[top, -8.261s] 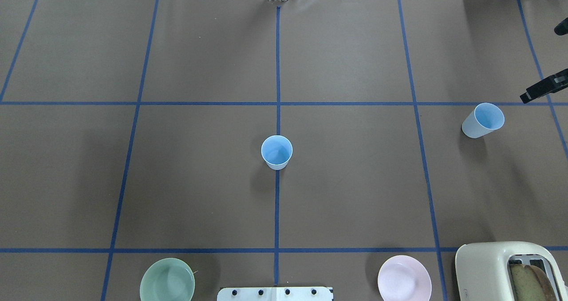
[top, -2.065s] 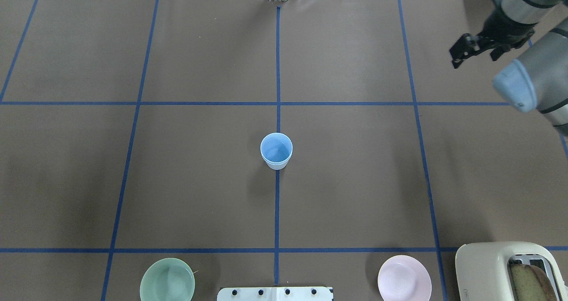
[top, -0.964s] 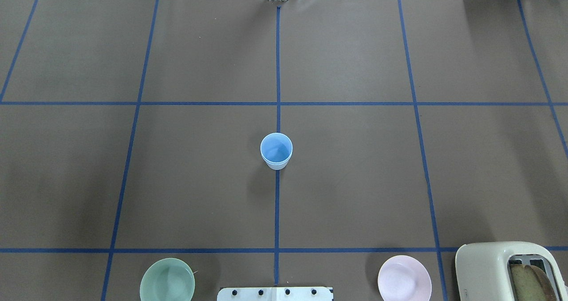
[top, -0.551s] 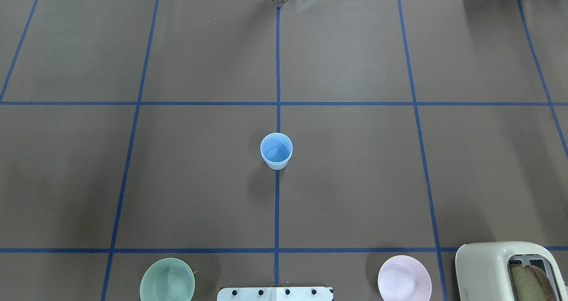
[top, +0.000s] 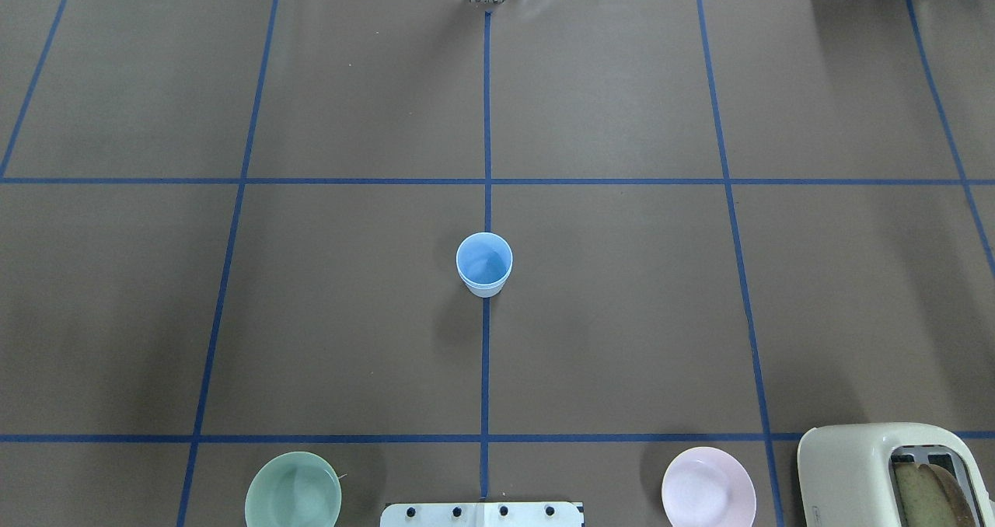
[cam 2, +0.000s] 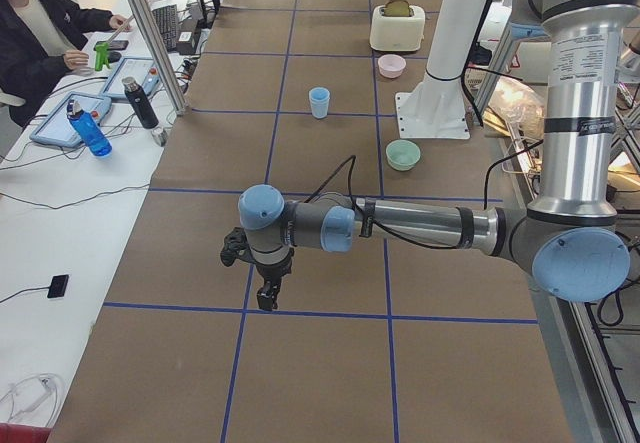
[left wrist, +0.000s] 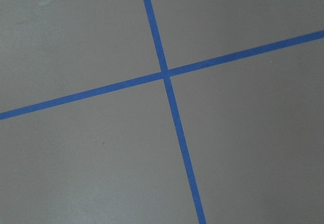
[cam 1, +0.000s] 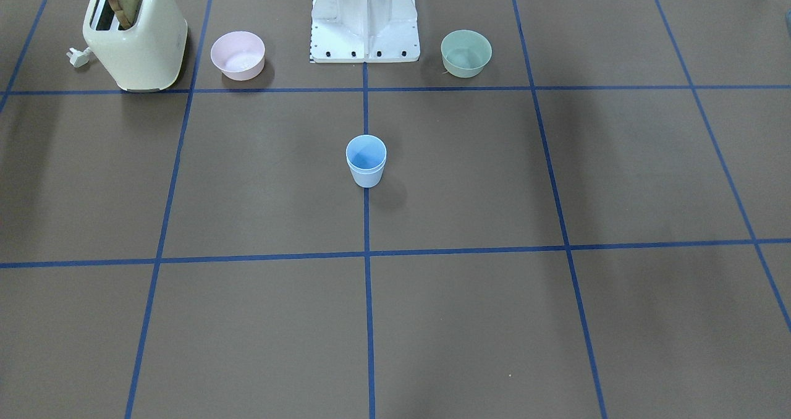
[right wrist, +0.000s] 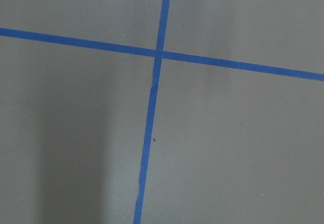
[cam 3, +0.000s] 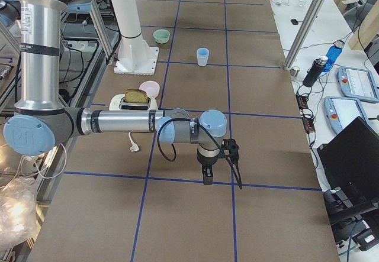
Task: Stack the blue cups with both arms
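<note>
Moved in from the right edge of the desk (top: 855, 317), the second of the blue cups (top: 483, 264) now sits nested in the first, upright mid-desk on the tape line (top: 486, 356). Left gripper (cam 2: 266, 298) and right gripper (cam 3: 206, 178) hang over opposite ends; how wide either stands cannot be told.

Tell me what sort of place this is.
Probably a robotics lab: a table papered brown with a blue tape grid, a left arm and a right arm reaching over it, and a person seated at a side bench with tablets.
</note>
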